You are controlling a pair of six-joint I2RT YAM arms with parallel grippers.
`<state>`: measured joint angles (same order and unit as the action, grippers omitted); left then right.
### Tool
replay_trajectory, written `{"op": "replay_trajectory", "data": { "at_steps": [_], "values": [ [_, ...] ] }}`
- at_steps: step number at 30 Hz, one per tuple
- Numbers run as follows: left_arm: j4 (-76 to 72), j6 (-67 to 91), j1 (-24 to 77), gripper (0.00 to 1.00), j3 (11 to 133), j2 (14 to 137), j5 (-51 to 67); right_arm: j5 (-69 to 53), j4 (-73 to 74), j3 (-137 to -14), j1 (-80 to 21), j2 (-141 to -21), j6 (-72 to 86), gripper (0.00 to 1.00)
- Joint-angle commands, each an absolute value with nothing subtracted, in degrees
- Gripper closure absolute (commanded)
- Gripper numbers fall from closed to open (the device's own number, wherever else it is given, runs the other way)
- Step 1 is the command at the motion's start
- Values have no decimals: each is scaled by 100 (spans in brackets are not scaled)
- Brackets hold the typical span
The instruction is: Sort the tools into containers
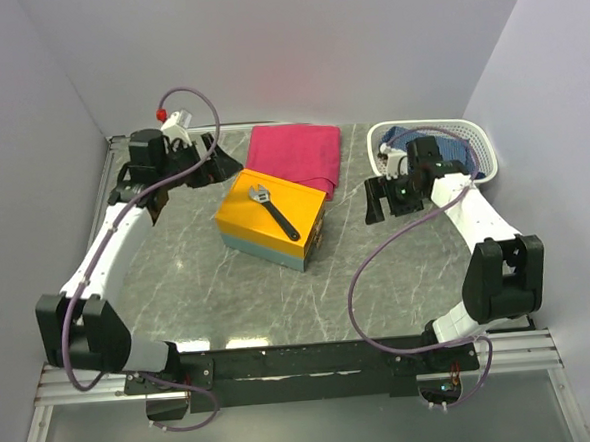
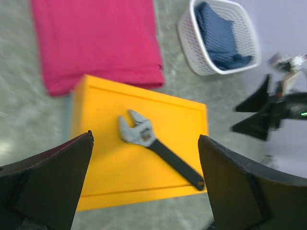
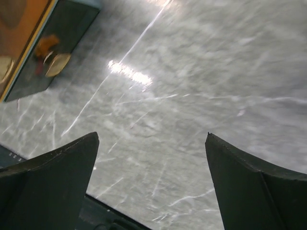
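A dark adjustable wrench (image 1: 274, 210) (image 2: 158, 146) with a silver head lies loose and diagonal on the orange-yellow top of the box (image 1: 250, 219) (image 2: 105, 167) at the table's middle. My left gripper (image 1: 219, 157) (image 2: 145, 136) hangs open above and behind the box with nothing between its fingers. The white slotted basket (image 1: 475, 135) (image 2: 188, 33) stands at the back right. My right gripper (image 1: 386, 203) (image 3: 152, 135) is open and empty over bare table between box and basket. In the right wrist view, a metal latch shows on the box's grey-green side.
A folded pink cloth (image 1: 296, 154) (image 2: 96, 38) lies just behind the box. A blue cloth (image 1: 451, 151) (image 2: 220, 36) fills the basket. Grey walls close in the table at the back and on both sides.
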<state>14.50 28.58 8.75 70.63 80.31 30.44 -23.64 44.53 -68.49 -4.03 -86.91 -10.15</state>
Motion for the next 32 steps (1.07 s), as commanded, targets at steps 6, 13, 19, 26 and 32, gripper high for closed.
{"op": "replay_trajectory", "data": {
  "at_steps": [6,13,19,26,32],
  "values": [
    [1407,1090,28,4,6558,7190,1662,-1065,4220,-7963,-360,-8236,-468,0],
    [1617,616,-184,4,5942,6470,1160,-870,3982,-7542,-527,-7533,-237,0],
    [1679,325,-308,3,5239,5837,713,-879,4017,-6865,-563,-6821,-193,0],
    [1793,228,-404,4,4843,5370,510,-888,4087,-6425,-580,-6188,-237,0],
    [1854,325,-510,4,4685,5151,878,-967,4175,-6161,-589,-5802,-281,0]
  ]
}}
